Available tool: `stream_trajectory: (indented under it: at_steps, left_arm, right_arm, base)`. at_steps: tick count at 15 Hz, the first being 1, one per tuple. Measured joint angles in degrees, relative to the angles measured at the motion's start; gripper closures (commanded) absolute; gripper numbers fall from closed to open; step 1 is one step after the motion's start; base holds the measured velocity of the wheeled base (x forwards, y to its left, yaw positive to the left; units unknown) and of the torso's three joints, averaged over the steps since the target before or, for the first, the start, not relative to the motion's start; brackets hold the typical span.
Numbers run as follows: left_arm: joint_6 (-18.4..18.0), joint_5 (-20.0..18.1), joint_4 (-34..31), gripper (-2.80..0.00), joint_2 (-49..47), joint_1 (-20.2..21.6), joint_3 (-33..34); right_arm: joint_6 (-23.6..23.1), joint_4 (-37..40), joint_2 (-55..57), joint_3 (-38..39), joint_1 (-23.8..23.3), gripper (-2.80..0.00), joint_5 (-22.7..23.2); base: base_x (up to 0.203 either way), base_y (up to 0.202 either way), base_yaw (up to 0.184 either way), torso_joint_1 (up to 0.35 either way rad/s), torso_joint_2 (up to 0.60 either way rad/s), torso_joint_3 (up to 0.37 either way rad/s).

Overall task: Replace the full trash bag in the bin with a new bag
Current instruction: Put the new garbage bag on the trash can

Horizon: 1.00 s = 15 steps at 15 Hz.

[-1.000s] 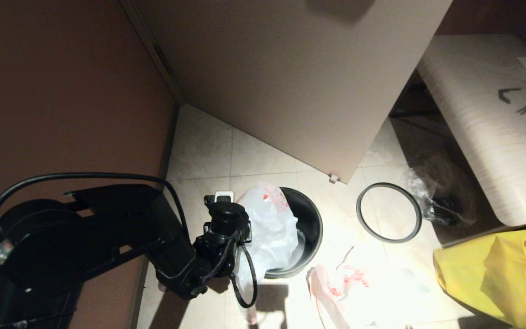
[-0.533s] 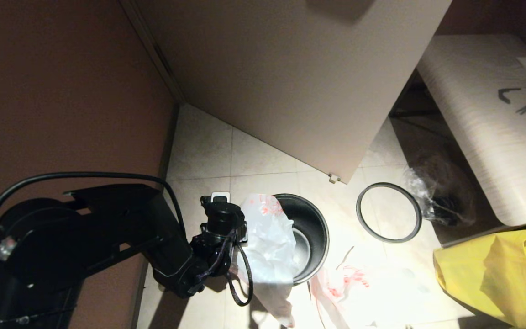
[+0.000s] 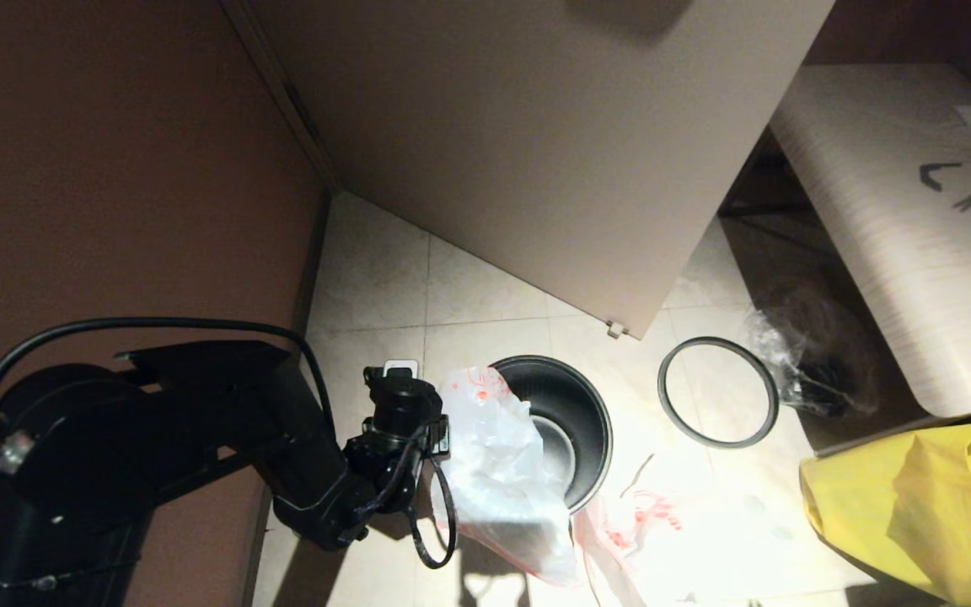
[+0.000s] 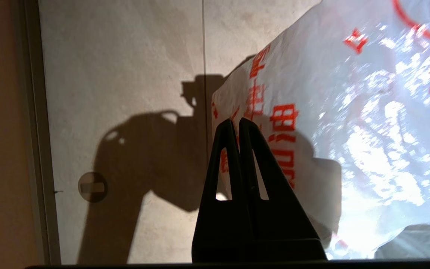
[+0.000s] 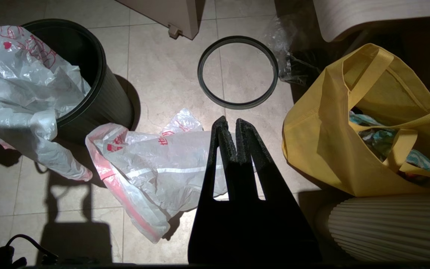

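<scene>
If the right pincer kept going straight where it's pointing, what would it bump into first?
Probably the new bag lying flat on the floor: the shut right pincer points at its edge. Beyond that lies the grey rim ring. Depth is hard to judge.

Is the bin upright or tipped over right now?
Upright. The bin stands on the floor, mouth open upward, its shiny bottom visible inside. A white bag drapes over its left rim.

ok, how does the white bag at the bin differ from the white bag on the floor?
The white bag at the bin hangs over the bin rim, held by the shut left gripper; the white bag on the floor lies loose, with no gripper on it. The bin one is bunched and drapes down the bin's outside; the floor one is spread flatter. Both are thin translucent white film with red print.
</scene>
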State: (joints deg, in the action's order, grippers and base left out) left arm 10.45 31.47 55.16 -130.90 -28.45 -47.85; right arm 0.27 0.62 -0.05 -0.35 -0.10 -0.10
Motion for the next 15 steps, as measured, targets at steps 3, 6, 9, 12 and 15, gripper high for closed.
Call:
stream_trajectory:
  at_steps: [3,6,9,12,15]
  left_arm:
    - [0.4,-1.6,0.4,-2.80,0.1,0.2,2.5]
    - [0.5,-3.6,1.6,-2.80,-0.8,1.0,4.4]
    - [0.5,-4.9,1.8,-2.80,-1.9,2.1,4.7]
    - [0.3,-4.9,1.8,-2.80,-2.6,2.6,4.5]
    - [-0.1,-6.0,1.7,-2.80,-3.8,2.5,3.2]
  right_arm:
    - [0.0,0.0,0.0,0.0,0.0,0.00,0.0]
    - [0.0,0.0,0.0,0.0,0.0,0.00,0.0]
    - [0.0,0.0,0.0,0.0,0.0,0.00,0.0]
    - [0.0,0.0,0.0,0.0,0.0,0.00,0.0]
    - [0.0,0.0,0.0,0.0,0.0,0.00,0.0]
  base:
    - [0.000,0.000,0.000,0.000,0.00,0.000]
    - [0.000,0.000,0.000,0.000,0.00,0.000]
    - [0.000,0.000,0.000,0.000,0.00,0.000]
    - [0.000,0.000,0.000,0.000,0.00,0.000]
    - [0.000,0.000,0.000,0.000,0.00,0.000]
